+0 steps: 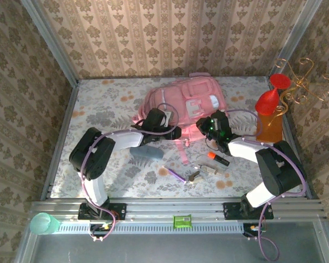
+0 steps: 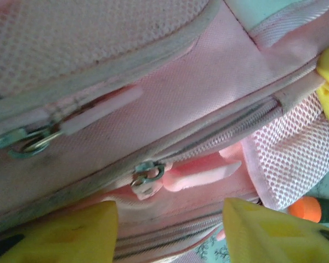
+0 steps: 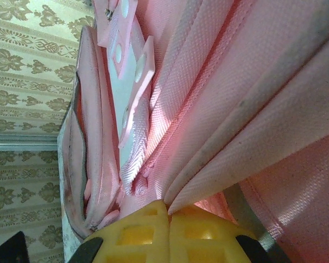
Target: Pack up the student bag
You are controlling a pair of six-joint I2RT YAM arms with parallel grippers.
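The student bag [image 1: 186, 98] is a pink backpack lying at the back middle of the table. My left gripper [image 1: 157, 124] is at its front left edge. In the left wrist view the left gripper [image 2: 170, 233] stands open, its yellow fingers [image 2: 66, 235] wide apart on either side of a zipped seam of the bag [image 2: 208, 93]. A metal zipper slider with a pink pull tab [image 2: 148, 178] lies just beyond the fingers, untouched. My right gripper [image 1: 211, 127] is at the bag's front right edge. There the right gripper [image 3: 169, 211] is shut on a fold of the bag's pink fabric [image 3: 252, 82].
In front of the bag lie a grey-blue pouch [image 1: 147, 153], a purple pen [image 1: 175, 174], an orange-and-black marker [image 1: 218, 159] and small metal items [image 1: 200, 172]. A red glass [image 1: 270, 101] and an orange container [image 1: 271, 129] stand at the right. Walls enclose the table.
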